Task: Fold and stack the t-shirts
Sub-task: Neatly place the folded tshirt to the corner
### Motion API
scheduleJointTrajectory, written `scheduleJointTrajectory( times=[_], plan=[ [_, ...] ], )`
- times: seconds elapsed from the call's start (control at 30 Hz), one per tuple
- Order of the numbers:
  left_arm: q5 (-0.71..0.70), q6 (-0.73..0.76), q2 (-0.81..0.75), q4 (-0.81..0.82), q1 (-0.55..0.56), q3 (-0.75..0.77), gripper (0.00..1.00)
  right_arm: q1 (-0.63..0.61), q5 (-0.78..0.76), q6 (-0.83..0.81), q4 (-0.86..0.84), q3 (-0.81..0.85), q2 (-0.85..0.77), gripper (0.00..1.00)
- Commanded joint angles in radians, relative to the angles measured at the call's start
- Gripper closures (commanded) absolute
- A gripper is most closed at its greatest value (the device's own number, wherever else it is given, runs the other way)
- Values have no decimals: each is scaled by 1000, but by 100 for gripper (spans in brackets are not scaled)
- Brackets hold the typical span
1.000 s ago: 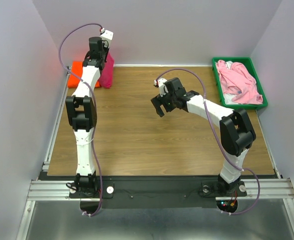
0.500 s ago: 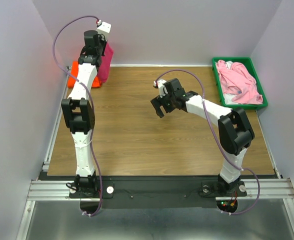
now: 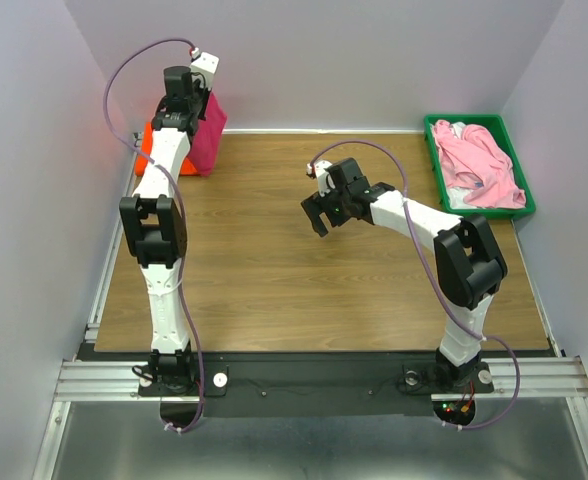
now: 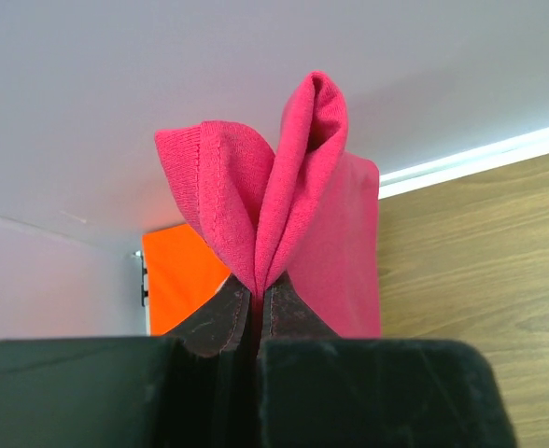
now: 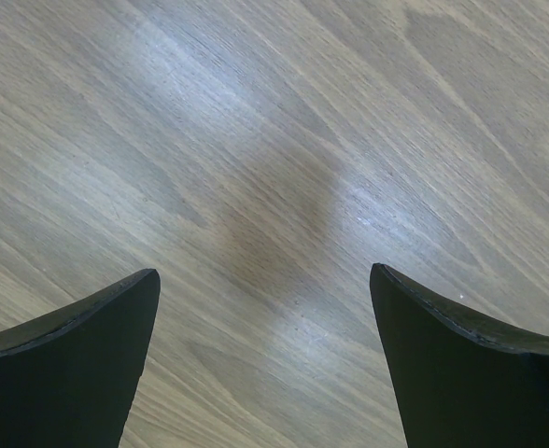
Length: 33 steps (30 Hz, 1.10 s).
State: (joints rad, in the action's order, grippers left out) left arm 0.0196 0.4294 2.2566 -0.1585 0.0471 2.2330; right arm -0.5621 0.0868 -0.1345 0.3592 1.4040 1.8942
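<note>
Pinching a gathered fold of the crimson-magenta t-shirt, the left tool is clamped shut, cloth draping below it with the orange t-shirt just to its left. That thin bite could slip, or the hanging cloth could drag the orange one askew. The right tool gapes empty over the tabletop, the pale pink t-shirt far to its right.
</note>
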Motion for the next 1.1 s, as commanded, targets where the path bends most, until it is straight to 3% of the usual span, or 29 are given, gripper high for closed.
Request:
scheduleJointTrajectory(
  times=[0.0,0.5,1.07],
  plan=[
    [6,11,-62,50,-23,25,100,1,5,-5,-16,33,9,0],
    [55,86,50,50,-85,105,100,1,11,4,-11,55,35,0],
    [74,173,179,195,-138,155,100,1,13,12,23,115,106,0]
  ],
)
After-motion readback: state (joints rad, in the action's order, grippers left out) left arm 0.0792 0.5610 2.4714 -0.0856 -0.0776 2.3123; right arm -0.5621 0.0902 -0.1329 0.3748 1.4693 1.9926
